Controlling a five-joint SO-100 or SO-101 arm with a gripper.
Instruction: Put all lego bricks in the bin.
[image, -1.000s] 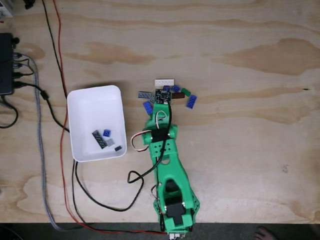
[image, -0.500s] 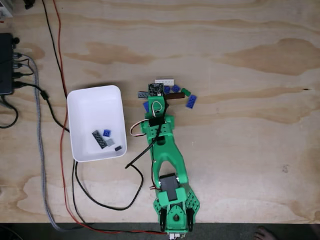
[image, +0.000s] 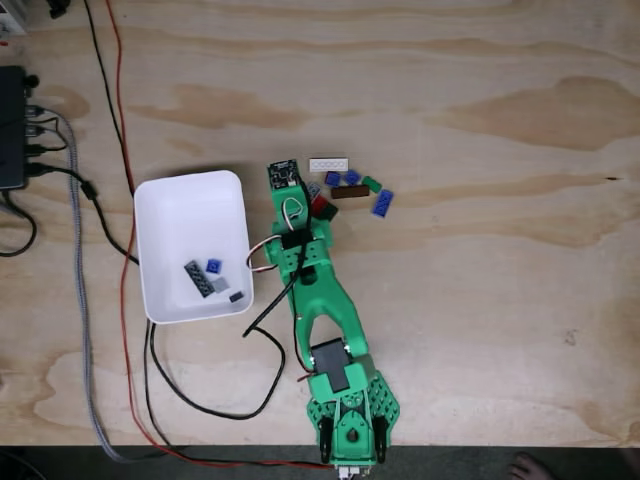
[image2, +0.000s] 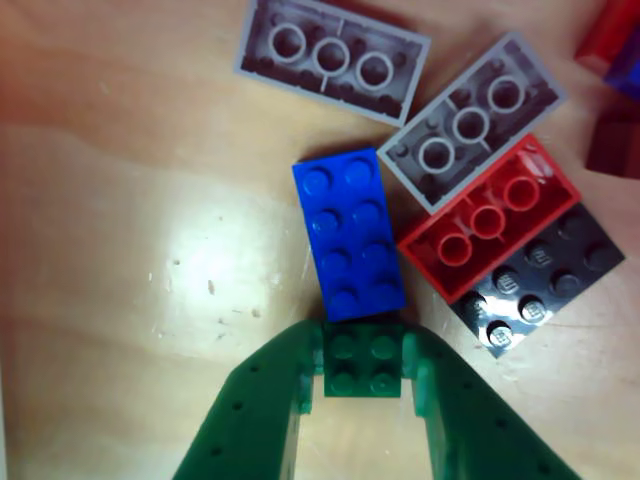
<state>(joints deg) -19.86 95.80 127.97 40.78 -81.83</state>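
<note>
Claw (image2: 362, 375) fingers sit tight on both sides of a small green brick (image2: 362, 357), so it is gripping that brick. The green brick is square with 4 bumps on top. Its top edge touches the short end of a blue brick (image2: 348, 233), which is long with 8 bumps and points away from the claw.

To the right of the blue brick, in the other view, lies a red brick (image2: 490, 217) turned upside down, showing 3 round holes. A black brick (image2: 538, 281) with bumps lies just under it, touching it. Above the red one are 2 grey bricks, one (image2: 485, 117) tilted beside it and one (image2: 332, 57) near the top, both upside down.

In the fixed view, the green arm (image: 322, 300) reaches up the wooden table (image: 480, 300). The white bin (image: 170, 215) sits to its left, with a few small bricks (image: 206, 277) inside. More bricks (image: 352, 187) lie just right of the arm's tip.
</note>
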